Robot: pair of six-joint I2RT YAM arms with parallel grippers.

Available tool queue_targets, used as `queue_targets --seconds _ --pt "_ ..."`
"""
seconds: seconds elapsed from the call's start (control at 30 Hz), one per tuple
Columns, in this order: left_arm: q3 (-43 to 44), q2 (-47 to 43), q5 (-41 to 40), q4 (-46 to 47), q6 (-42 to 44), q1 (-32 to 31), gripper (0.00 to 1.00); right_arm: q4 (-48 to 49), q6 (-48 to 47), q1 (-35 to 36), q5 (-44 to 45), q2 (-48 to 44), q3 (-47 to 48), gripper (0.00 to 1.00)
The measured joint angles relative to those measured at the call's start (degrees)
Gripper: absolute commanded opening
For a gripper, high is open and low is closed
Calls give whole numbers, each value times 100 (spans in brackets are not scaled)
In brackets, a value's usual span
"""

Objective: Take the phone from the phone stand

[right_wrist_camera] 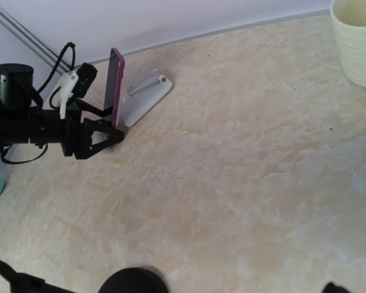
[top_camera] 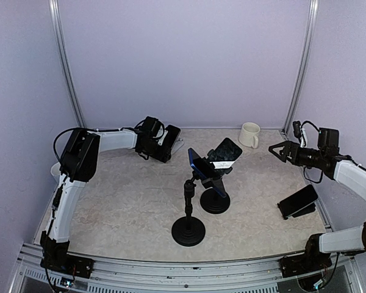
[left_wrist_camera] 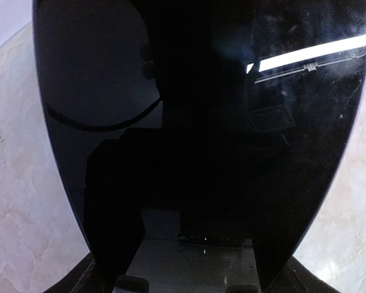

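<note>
A phone [top_camera: 169, 142] with a pink rim [right_wrist_camera: 114, 82] stands upright on a white phone stand [right_wrist_camera: 145, 96] at the back left. My left gripper [top_camera: 161, 146] is right up against it, fingers [right_wrist_camera: 100, 135] on either side of its lower edge. In the left wrist view the phone's black screen [left_wrist_camera: 195, 122] fills nearly everything, so contact between the pads and the phone does not show. My right gripper [top_camera: 279, 151] hangs at the far right, open and holding nothing.
Two pole stands on round black bases [top_camera: 188, 232] [top_camera: 215, 202] hold a blue phone [top_camera: 201, 165] and a dark phone [top_camera: 225, 152] mid-table. Another phone [top_camera: 299, 200] leans on a small stand at the right. A cream mug [top_camera: 250, 134] sits at the back, a pale cup [top_camera: 55, 171] at the left.
</note>
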Motion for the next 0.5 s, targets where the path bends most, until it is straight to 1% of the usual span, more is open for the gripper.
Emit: queue_targets --seconds 0.2,0.5 --pt "-262 -98 -7 293 -83 22 62 2 2 0 -17 13 0 100" --pt "-1233 -658 -105 658 -317 192 52 20 4 0 -59 44 0 100"
